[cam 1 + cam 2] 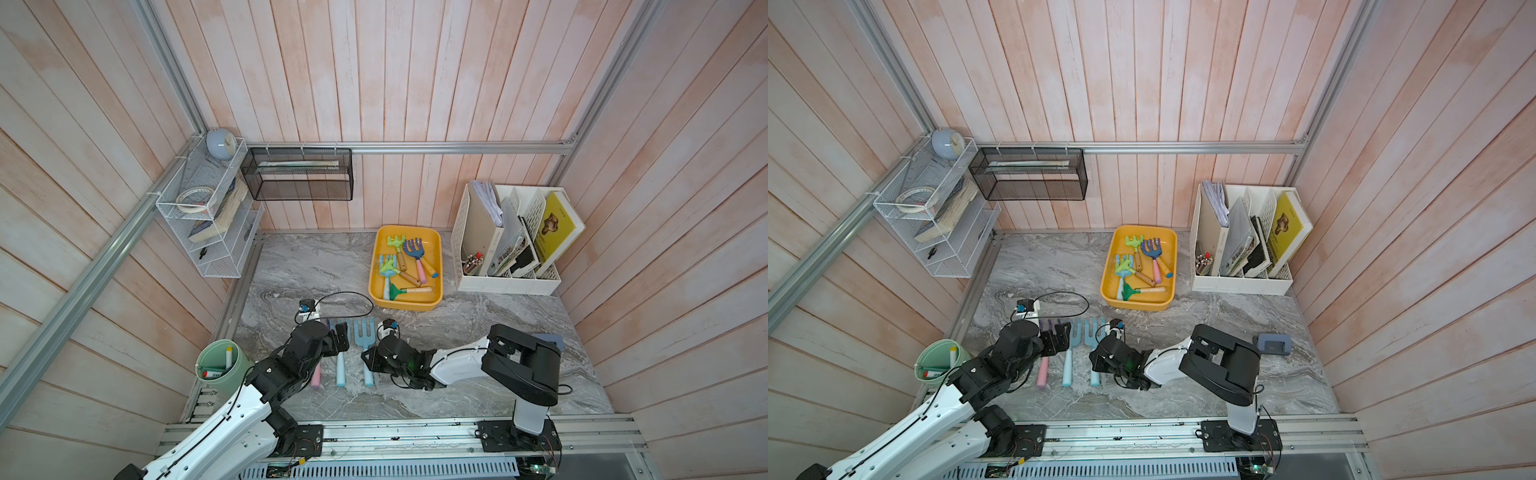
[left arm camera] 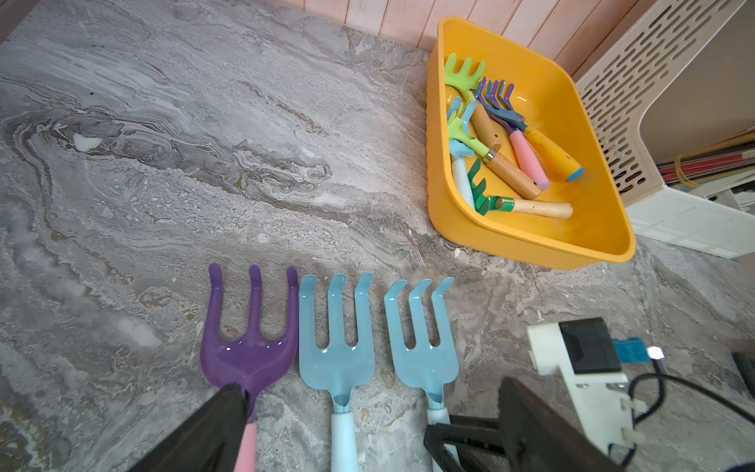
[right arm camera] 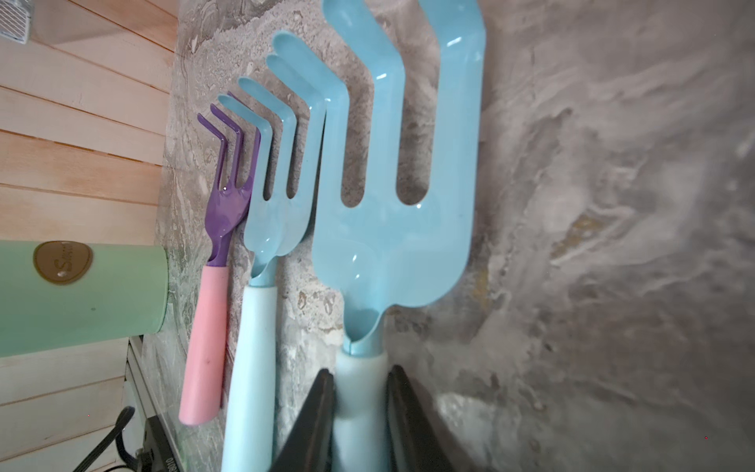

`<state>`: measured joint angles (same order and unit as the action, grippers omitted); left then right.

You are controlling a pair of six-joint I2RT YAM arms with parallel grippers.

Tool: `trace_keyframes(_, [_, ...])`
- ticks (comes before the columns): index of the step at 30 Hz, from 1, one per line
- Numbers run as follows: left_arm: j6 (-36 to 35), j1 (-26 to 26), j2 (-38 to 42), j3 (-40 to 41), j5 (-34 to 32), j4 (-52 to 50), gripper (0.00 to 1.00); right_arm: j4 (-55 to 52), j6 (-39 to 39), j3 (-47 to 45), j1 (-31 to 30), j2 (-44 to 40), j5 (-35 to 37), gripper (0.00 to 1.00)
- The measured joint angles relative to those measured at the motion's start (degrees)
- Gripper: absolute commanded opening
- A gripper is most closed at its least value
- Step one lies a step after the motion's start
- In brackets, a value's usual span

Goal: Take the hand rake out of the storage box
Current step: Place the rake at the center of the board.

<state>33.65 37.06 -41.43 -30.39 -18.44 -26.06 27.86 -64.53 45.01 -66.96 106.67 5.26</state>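
Marble tabletop (image 1: 457,324) | lower centre: right gripper (image 3: 360,370) clamped on blue hand rake (image 3: 392,229) handle; left gripper (image 2: 374,388) splayed, empty | likely set-down; next: release.

Little can be read. The green cup (image 3: 81,298) at the table's left edge carries an oval brown badge (image 3: 62,261) with raised script that begins "Sm"; the remaining letters are blurred. In the right wrist view, a black part (image 3: 161,453) bears small white characters that look like "0010". The yellow book (image 1: 557,224) in the white file organizer (image 1: 507,284) at the table's back right corner shows lettering too small to read.
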Motion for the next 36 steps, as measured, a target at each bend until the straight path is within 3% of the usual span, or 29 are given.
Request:
trace_keyframes(3, [0.0,0.0,0.1,0.1,0.0,0.0,1.0,-0.1,-0.6,0.3,-0.2,0.3,0.6,0.22])
trace_keyframes(10, [0.0,0.0,0.2,0.2,0.1,0.0,1.0,-0.9,-1.2,3.0,-0.7,1.5,1.3,0.46])
trace_keyframes(13, [0.0,0.0,0.3,0.2,0.1,0.0,1.0,-0.9,-1.2,3.2,-1.0,1.5,1.9,0.47])
trace_keyframes(19, [0.0,0.0,0.4,0.2,0.1,0.0,1.0,-1.2,-0.4,3.3,-1.2,1.9,2.6,0.38])
trace_keyframes(28, [0.0,0.0,0.3,0.2,0.1,0.0,1.0,-1.6,2.1,5.1,-1.6,3.2,3.0,0.39])
trace_keyframes(36, [0.0,0.0,0.3,0.2,0.1,0.0,1.0,-7.6,4.5,9.4,-2.4,4.0,4.8,0.46])
